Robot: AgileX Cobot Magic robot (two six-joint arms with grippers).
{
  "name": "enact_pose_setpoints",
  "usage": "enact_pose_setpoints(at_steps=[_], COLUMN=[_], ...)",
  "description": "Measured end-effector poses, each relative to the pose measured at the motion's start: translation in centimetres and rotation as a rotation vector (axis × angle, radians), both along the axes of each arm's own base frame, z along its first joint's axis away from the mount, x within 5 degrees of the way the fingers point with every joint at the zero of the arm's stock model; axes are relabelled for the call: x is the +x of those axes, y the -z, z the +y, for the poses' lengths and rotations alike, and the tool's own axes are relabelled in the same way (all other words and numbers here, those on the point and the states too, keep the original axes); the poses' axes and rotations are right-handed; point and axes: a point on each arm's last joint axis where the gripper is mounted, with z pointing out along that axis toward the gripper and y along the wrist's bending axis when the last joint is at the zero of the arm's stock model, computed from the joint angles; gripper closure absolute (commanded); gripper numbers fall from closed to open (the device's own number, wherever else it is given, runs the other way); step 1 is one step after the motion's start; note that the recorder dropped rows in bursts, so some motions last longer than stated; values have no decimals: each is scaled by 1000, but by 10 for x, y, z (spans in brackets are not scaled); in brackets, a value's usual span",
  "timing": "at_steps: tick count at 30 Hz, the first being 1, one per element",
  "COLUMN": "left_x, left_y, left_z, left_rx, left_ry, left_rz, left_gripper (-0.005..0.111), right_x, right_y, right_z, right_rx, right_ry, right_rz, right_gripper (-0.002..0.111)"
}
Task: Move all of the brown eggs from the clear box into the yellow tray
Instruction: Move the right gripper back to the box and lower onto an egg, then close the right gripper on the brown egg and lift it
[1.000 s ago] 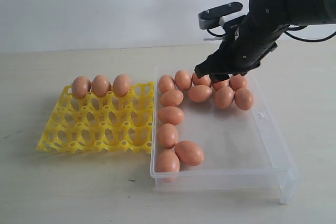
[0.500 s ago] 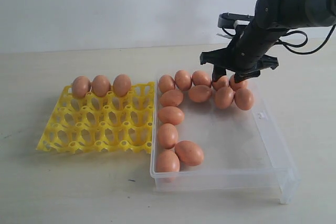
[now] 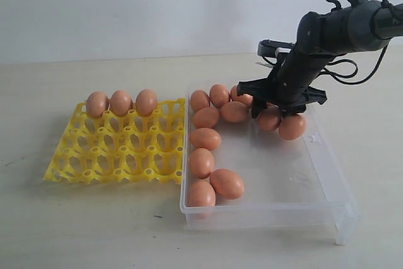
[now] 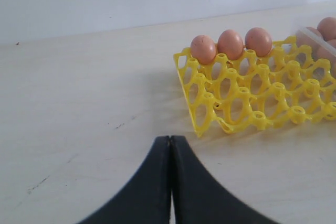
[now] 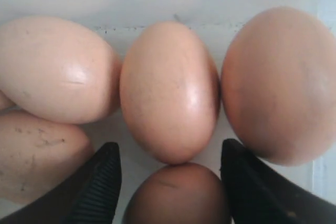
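Observation:
The yellow tray (image 3: 113, 149) lies left of the clear box (image 3: 296, 181) and holds three brown eggs (image 3: 121, 103) in its back row. Several brown eggs lie in the box, along its left side (image 3: 201, 162) and across the back. My right gripper (image 3: 275, 110) is down in the back-right cluster, open. In the right wrist view its jaws (image 5: 171, 148) straddle one shadowed egg (image 5: 176, 195), with a gap at one finger; another egg (image 5: 168, 90) lies just ahead. My left gripper (image 4: 170, 139) is shut, empty, over bare table beside the tray (image 4: 252, 103).
Eggs crowd both sides of the right gripper, two (image 5: 58, 69) on one side and one (image 5: 275, 85) on the other. The box's back wall stands just beyond them. The box's front right part (image 3: 283, 168) holds no eggs. A pale wall runs behind the table.
My right gripper has swung down from above the box's back edge into the back-right egg cluster, jaws spread. Two eggs there shifted slightly forward. The left arm has not moved.

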Motion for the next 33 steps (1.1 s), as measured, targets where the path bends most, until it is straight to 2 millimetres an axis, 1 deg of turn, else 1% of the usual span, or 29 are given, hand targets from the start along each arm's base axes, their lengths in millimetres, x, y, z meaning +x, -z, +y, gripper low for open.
enact_pose_setpoints(at_steps=[4,7,9,12,14,16,19,20,21,22,24,25,33], left_x=[0,0,0,0,0,0,0,0,0,0,0,0,0], left_y=[0,0,0,0,0,0,0,0,0,0,0,0,0], left_z=[0,0,0,0,0,0,0,0,0,0,0,0,0], left_rx=[0,0,0,0,0,0,0,0,0,0,0,0,0], left_ry=[0,0,0,0,0,0,0,0,0,0,0,0,0], left_rz=[0,0,0,0,0,0,0,0,0,0,0,0,0], left_gripper=[107,107,107,107,107,107,107,107,107,107,107,107,107], right_x=[1,1,1,1,0,-1,-3,-3,-4,-5,-6,-7,-12], right_y=[1,0,1,1,2,1,1,1,1,2,2,2,-2], right_z=[1,1,1,1,0,1,2,2,3,3,4,4,15], right_rx=[5,10,12,9,5,4,6,7,9,9,3,2,-17], right_ry=[-2,0,-2,-23,-48,-69,-107,-122,-135,-157,-204,-219,-320], right_rz=[-4,-6,-4,0,5,14,30,34,38,42,48,50,52], right_gripper=[53,56,62,75,80,79,73,74,78,85,103,108,108])
